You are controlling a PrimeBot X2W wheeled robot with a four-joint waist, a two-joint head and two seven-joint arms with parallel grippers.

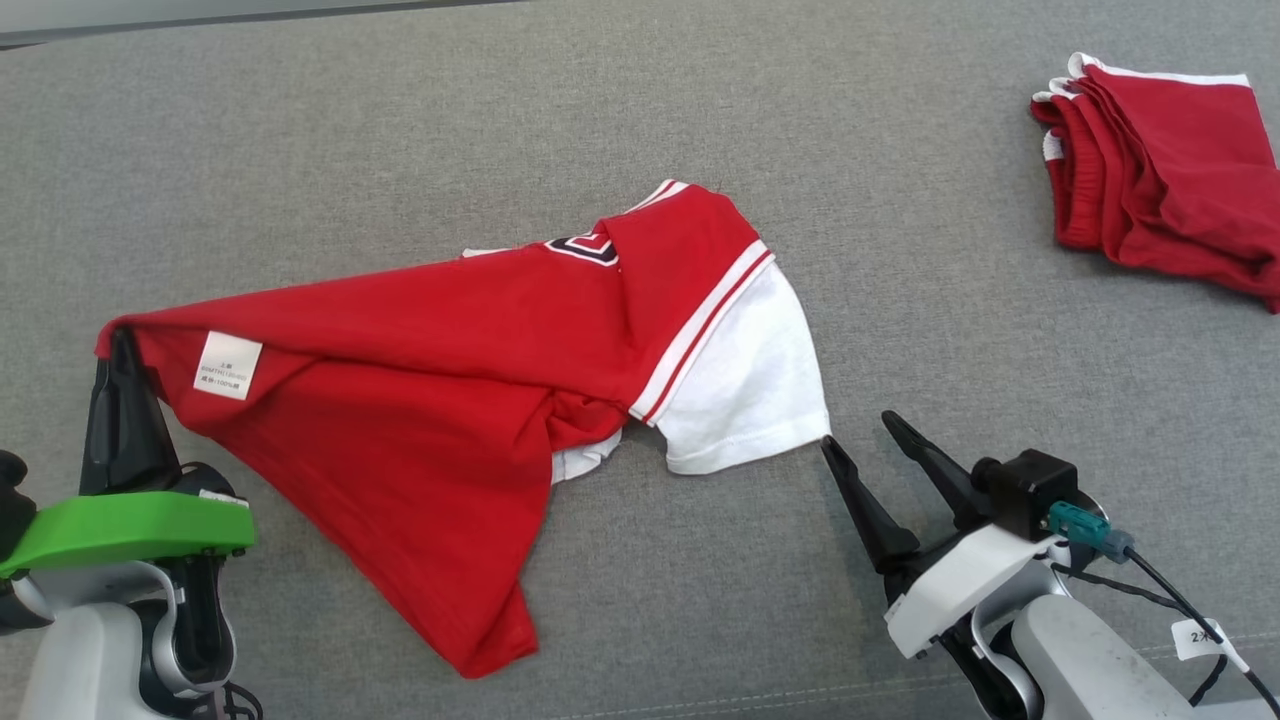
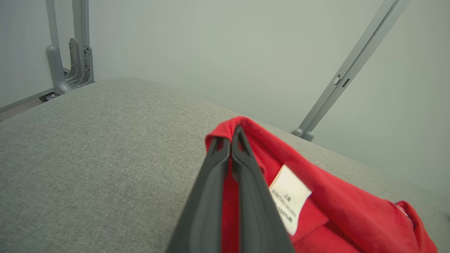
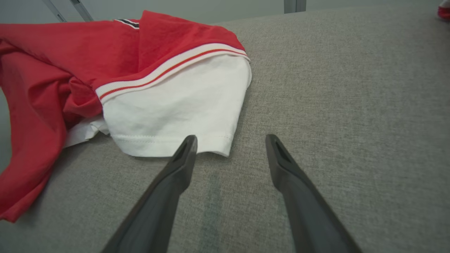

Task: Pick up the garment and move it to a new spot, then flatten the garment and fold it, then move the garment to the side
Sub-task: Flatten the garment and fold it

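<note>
Centrally on grey upholstery (image 1: pixel 300 150): rumpled red garment (image 1: pixel 420 380) with white sleeve (image 1: pixel 745 380), labelled corner clamped in left gripper (image 1: pixel 122 340), right gripper (image 1: pixel 858 432) splayed at sleeve hem.

Illegibly small print on garment (image 1: pixel 400 420) label (image 1: pixel 228 365)
</note>
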